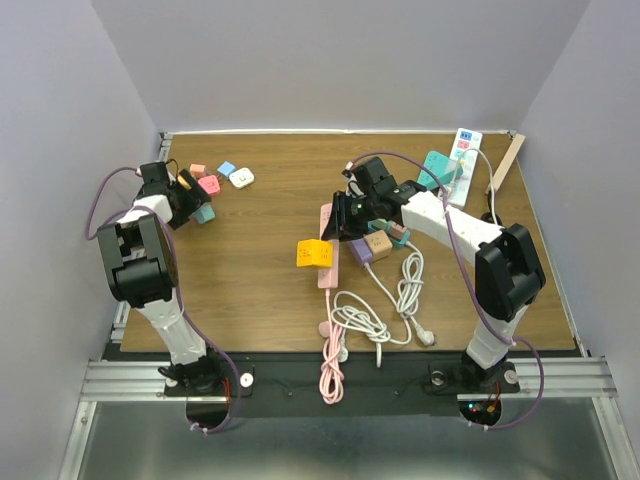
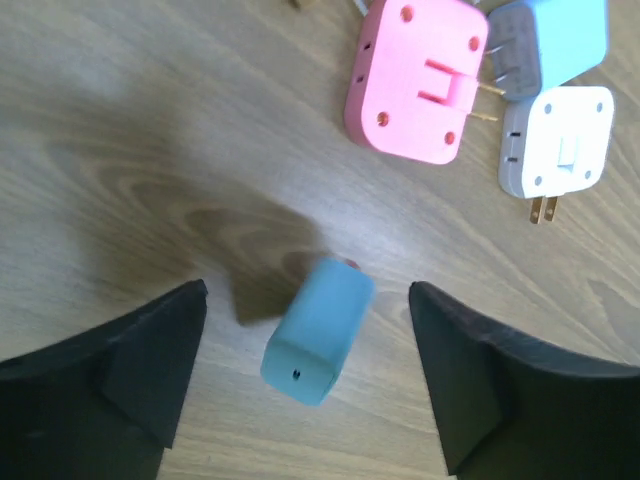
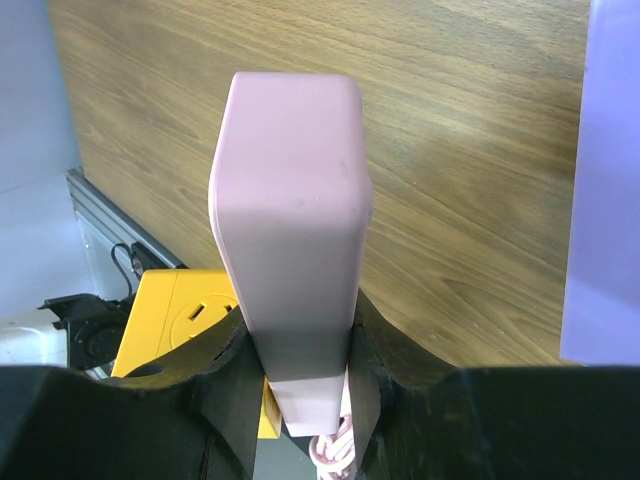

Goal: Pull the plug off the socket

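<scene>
My left gripper (image 1: pixel 188 200) (image 2: pixel 307 292) stands open at the table's far left. A light blue plug (image 2: pixel 318 330) (image 1: pixel 205 213) lies between its fingers, blurred and touching neither one. My right gripper (image 1: pixel 345 215) (image 3: pixel 300 335) is shut on the upper end of the pink socket strip (image 1: pixel 327 245) (image 3: pixel 290 230) in the middle of the table. A yellow plug (image 1: pixel 314 253) (image 3: pixel 185 320) sits on the strip's left side, just beyond the right gripper's fingers.
A pink adapter (image 2: pixel 415 80), a white one (image 2: pixel 556 142) and a blue one (image 2: pixel 560 40) lie just beyond the left gripper. A purple and a brown adapter (image 1: pixel 370 245), a coiled white cable (image 1: pixel 375 320), a teal strip (image 1: pixel 440 170) and a white strip (image 1: pixel 465 150) lie right of the socket strip.
</scene>
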